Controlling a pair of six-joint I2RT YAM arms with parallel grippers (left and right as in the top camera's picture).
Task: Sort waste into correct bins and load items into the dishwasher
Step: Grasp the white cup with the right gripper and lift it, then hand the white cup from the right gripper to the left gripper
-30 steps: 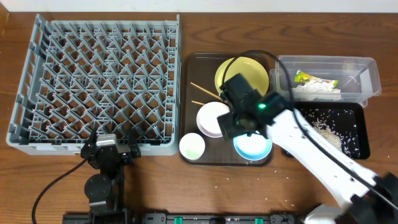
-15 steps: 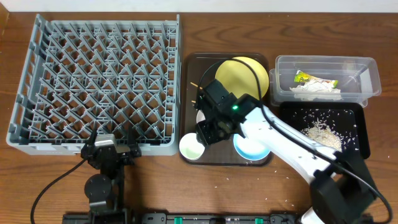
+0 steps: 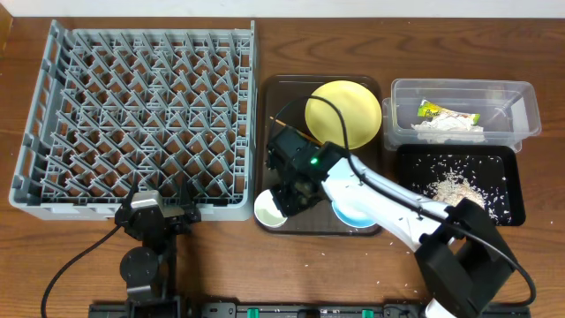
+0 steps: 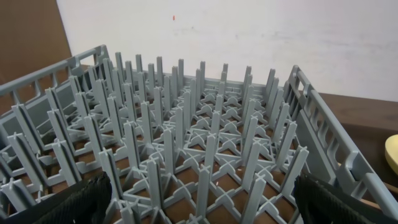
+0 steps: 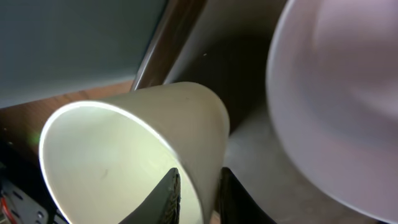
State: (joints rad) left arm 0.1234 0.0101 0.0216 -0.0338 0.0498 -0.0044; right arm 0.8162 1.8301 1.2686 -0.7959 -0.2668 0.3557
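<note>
Gripping step: right gripper (image 5: 198, 190) closing on the cup (image 5: 124, 155) wall, one finger inside and one outside.
Left gripper (image 4: 208, 202): fingers wide apart, empty, at the rack's near edge.
Cup place: near-left corner of the brown tray (image 3: 284, 93), white bowl (image 5: 336, 112) just beside it.
Next move: probably lift straight up, clear of the bowl.

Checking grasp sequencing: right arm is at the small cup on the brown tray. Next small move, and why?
Probably finish closing, then lift straight up: the right gripper straddles the wall of the small white cup, one finger inside, one outside, but a firm pinch isn't clear.
</note>
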